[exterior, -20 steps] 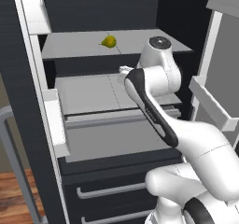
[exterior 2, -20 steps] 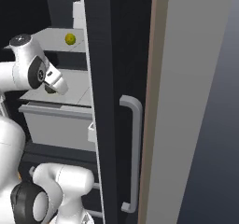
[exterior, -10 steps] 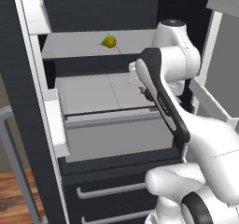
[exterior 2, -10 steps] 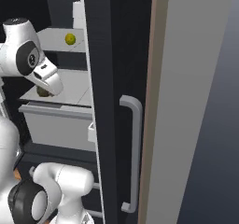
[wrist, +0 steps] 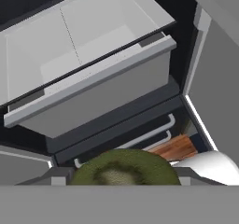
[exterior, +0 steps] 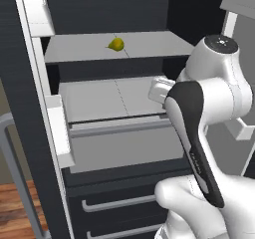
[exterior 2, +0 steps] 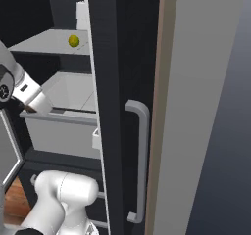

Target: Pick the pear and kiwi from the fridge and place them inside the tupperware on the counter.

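Observation:
The brown-olive kiwi sits low in the hand view, and my gripper is shut on it, with a grey fingertip at each side. In the left base view the hand hangs over the right end of the fridge's grey drawer. Its tip stands just in front of the drawer in the right base view. The yellow-green pear lies on the upper fridge shelf, and shows as the pear from the right. The tupperware and counter are out of view.
The drawer stands pulled out, pale inside. White door bins line the left door. The dark right door edge with its grey bar handle is close beside the arm. Lower drawers with handles lie below; wooden floor.
My hand has drawn back from above the drawer toward the base and to the right, carrying the kiwi. The pear has not moved.

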